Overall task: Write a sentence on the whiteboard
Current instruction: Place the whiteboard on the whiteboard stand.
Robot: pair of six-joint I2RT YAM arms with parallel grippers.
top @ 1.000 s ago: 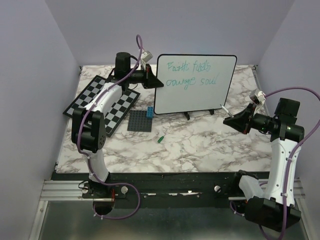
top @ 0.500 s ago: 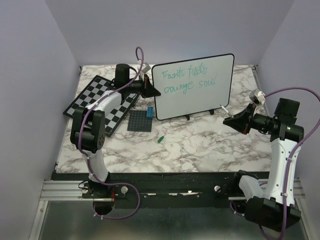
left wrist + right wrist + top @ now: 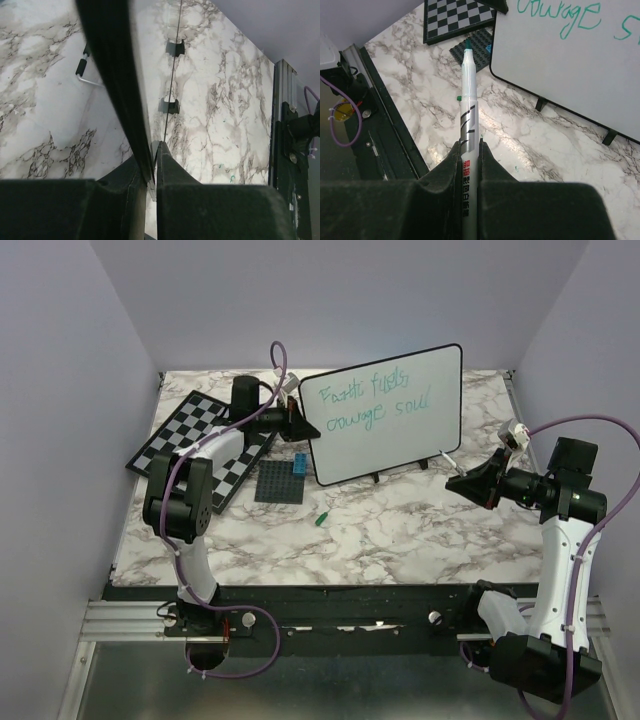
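Note:
The whiteboard stands tilted at the back of the marble table, its right top corner raised. The sentence runs over it in two lines of teal-green handwriting. My left gripper is shut on the board's left edge. In the left wrist view the black frame passes between the fingers of this gripper. Right of the board, my right gripper is shut on a white marker with its teal tip bare. It points away from the gripper beside the whiteboard.
A black-and-white chessboard lies at the back left under the left arm. A dark studded baseplate with a blue brick lies in front of the whiteboard's left end. A small green cap rests on the marble nearer the front.
The left gripper has pulled the whiteboard's left edge leftward and down, so the board now sits skewed with its right corner higher. The right arm and marker have not moved.

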